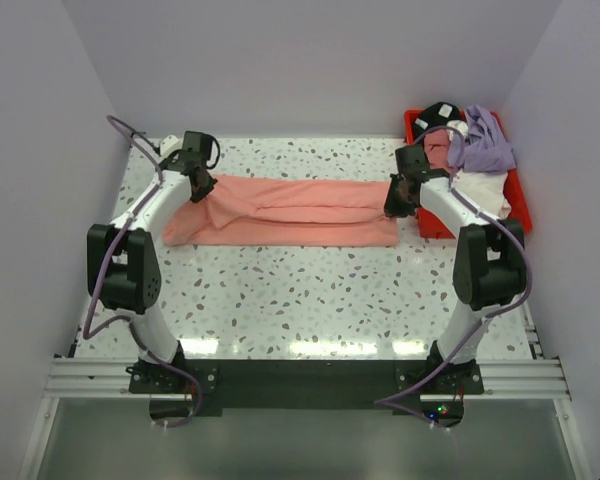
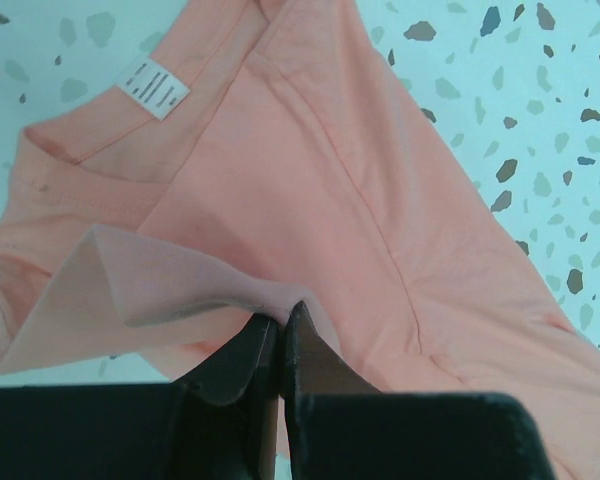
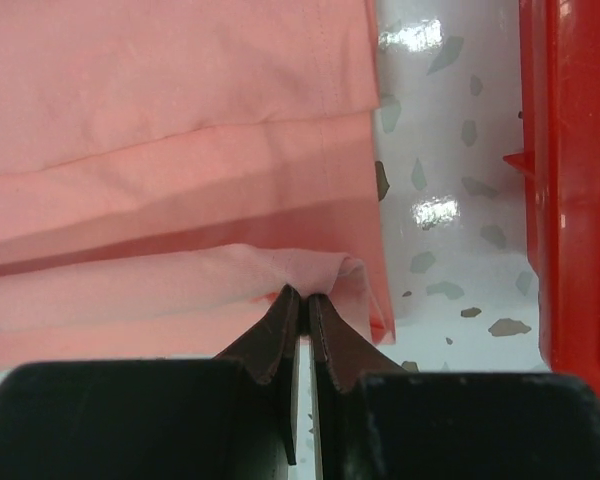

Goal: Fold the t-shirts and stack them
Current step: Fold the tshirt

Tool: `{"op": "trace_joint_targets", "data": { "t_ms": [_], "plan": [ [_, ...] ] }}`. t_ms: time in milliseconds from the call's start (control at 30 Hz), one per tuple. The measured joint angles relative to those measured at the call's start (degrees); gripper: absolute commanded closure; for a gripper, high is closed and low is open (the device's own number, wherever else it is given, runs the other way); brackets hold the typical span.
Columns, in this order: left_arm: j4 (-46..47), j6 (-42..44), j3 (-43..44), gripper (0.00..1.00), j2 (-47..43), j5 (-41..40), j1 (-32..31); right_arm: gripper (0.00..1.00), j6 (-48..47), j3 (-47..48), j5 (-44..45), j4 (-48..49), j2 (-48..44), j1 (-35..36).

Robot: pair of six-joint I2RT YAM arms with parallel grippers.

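The salmon t-shirt [image 1: 290, 210] lies stretched across the far part of the table [image 1: 310, 300], and bare tabletop lies in front of it. Its white collar label [image 2: 153, 87] is too small to read. The left gripper [image 2: 283, 318] is clenched on a fold near the collar. The right gripper [image 3: 303, 296] is clenched on the opposite edge, beside the red bin [image 3: 570, 200].

The print on the white label [image 2: 153, 87] of the salmon t-shirt [image 2: 310, 190] was too small to read, and that shirt ran off the left wrist view's right and lower edges. The red bin [image 3: 570, 180] was cut by the right wrist view's edge. From above, the black t-shirt [image 1: 432, 112] showed only partly behind the lavender t-shirt [image 1: 485, 140].
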Motion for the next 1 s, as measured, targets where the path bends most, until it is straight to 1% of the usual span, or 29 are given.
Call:
{"op": "trace_joint_targets", "data": {
  "t_ms": [33, 133, 167, 200, 233, 267, 300, 367, 400, 467, 500, 533, 567, 633, 733, 867, 900, 933, 1000],
  "plan": [
    [0.31, 0.55, 0.81, 0.93, 0.92, 0.11, 0.09, 0.97, -0.02, 0.42, 0.02, -0.15, 0.37, -0.07],
    [0.87, 2.56, 4.74, 0.88, 5.25, 0.5, 0.31, 0.9, -0.33, 3.08, -0.2, -0.39, 3.19, -0.42],
    [1.01, 3.34, 6.29, 0.75, 6.99, 0.61, 0.35, 0.86, -0.35, 3.98, -0.22, -0.5, 4.13, -0.5],
    [0.94, 4.13, 8.04, 0.66, 8.81, 0.72, 0.46, 0.77, -0.42, 5.03, -0.26, -0.5, 5.31, -0.63],
    [1.09, 5.01, 9.75, 0.56, 10.8, 0.9, 0.59, 0.7, -0.63, 6.38, -0.28, -0.72, 6.84, -0.83],
    [0.92, 5.77, 11.67, 0.38, 12.72, 1.14, 0.74, 0.7, -0.72, 7.45, -0.22, -0.85, 7.85, -0.94],
    [0.5, 6.71, 13.84, 0.31, 14.78, 1.66, 0.98, 0.65, -1.18, 8.83, -0.24, -0.96, 9.05, -1.14],
    [0.74, 8.02, 17.55, 0.1, 18.21, 2.73, 1.53, 0.51, -1.55, 11.63, -0.26, -1.46, 11.02, -1.55],
    [0.61, 8.59, 18.99, 0.06, 19.45, 2.97, 1.84, 0.38, -1.92, 12.72, -0.33, -1.62, 11.47, -1.64],
    [0.37, 9.42, 21.07, 0.0, 20.68, 3.48, 2.27, 0.25, -2.91, 13.94, -1.16, -1.7, 11.56, -1.88],
    [0.35, 9.75, 21.7, 0.0, 20.81, 3.76, 2.45, 0.2, -3.39, 14.34, -1.79, -1.62, 11.32, -1.95],
    [0.42, 10.01, 21.99, 0.0, 20.61, 4.0, 2.58, 0.01, -4.04, 14.43, -2.38, -1.36, 10.93, -1.95],
    [0.7, 10.23, 21.84, 0.0, 20.2, 4.2, 2.62, 0.01, -4.33, 14.21, -3.48, -1.11, 10.36, -1.95],
    [2.29, 10.71, 18.82, 0.0, 17.92, 5.09, 2.67, 0.01, -5.79, 12.44, -5.99, -0.04, 8.41, -1.75],
    [3.76, 10.71, 9.51, 0.0, 12.07, 6.99, 2.62, 0.01, -6.91, 7.78, -8.87, 1.29, 4.24, -0.52],
    [5.66, 10.54, -1.44, 0.01, 6.45, 10.32, 2.64, 0.01, -7.87, 3.91, -11.3, 2.8, 1.79, 2.99],
    [6.16, 10.47, -3.23, 0.03, 5.92, 11.15, 2.64, 0.01, -7.93, 3.28, -11.85, 3.13, 1.79, 3.87],
    [6.32, 10.45, -4.5, 0.1, 5.73, 11.91, 2.62, 0.01, -8.0, 2.69, -12.41, 3.39, 1.9, 4.63],
    [6.62, 10.34, -5.9, 0.15, 5.79, 13.07, 2.62, 0.01, -8.09, 1.88, -13.11, 3.43, 1.99, 5.79]
  ]
}}
